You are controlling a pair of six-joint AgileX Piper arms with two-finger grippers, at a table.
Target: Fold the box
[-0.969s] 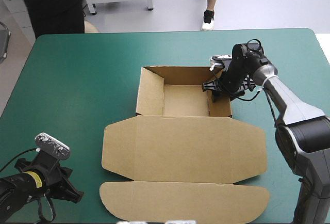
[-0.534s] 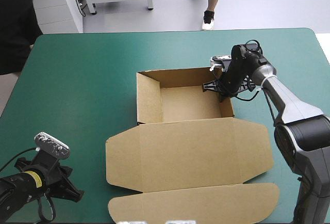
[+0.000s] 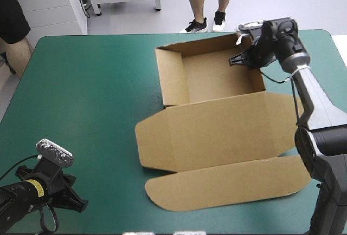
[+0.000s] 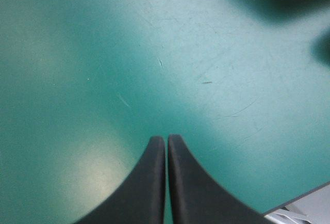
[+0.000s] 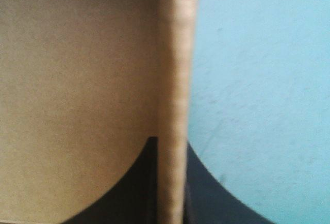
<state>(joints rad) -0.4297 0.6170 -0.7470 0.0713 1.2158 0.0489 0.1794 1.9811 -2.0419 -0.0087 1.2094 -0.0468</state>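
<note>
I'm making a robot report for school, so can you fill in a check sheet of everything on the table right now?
surface: teal-green table, bare apart from the box; a few faint scratches show in the left wrist view.
job's things: brown box, an open tray with its walls up, held askew off the table toward the far right; its lid hangs raised on the near side.
clutter: nothing seen.
grippers: right gripper shut on the box, clamping a wall near the far right corner; left gripper shut and empty, over bare table near the near left corner.
cables: black ones loop from both arms.
surroundings: people at the table's far and left edges.
</note>
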